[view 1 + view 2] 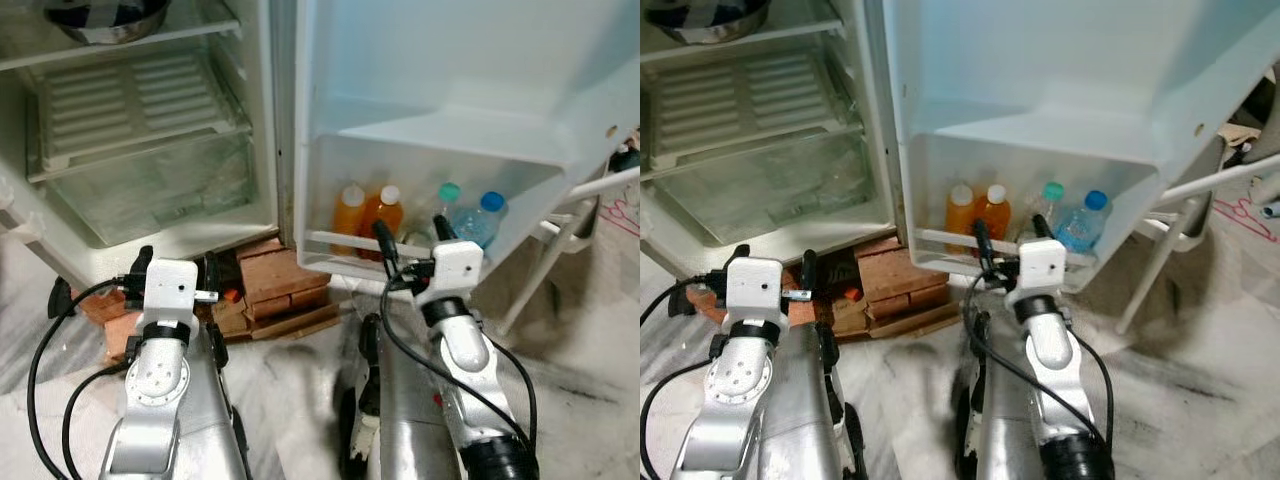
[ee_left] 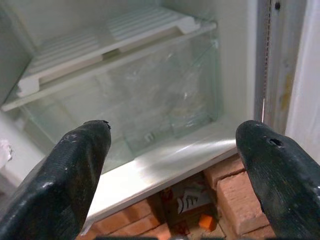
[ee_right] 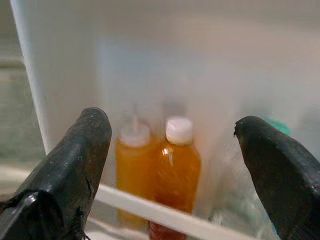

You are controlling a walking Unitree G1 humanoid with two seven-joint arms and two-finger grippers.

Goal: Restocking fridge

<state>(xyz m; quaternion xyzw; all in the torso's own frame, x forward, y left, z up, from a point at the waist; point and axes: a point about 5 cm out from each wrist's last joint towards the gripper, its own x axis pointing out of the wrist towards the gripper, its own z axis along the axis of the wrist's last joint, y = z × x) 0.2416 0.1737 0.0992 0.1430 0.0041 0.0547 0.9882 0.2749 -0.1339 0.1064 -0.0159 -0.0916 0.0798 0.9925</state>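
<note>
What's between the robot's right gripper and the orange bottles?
Only the door shelf's white rail crosses in front of the orange bottles, seen between the right gripper's open jaws in the right wrist view.

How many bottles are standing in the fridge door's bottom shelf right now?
4, in a row behind the shelf rail: two orange bottles with white caps nearest the hinge, then a clear bottle with a teal cap, then a blue-capped bottle. Others could be hidden behind them.

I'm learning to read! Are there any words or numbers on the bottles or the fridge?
No text can be read here.
Orange bottles in the door shelf: no label readable.
Clear bottles: no print legible.
Packet among the bricks under the fridge: markings too blurred to read.
</note>
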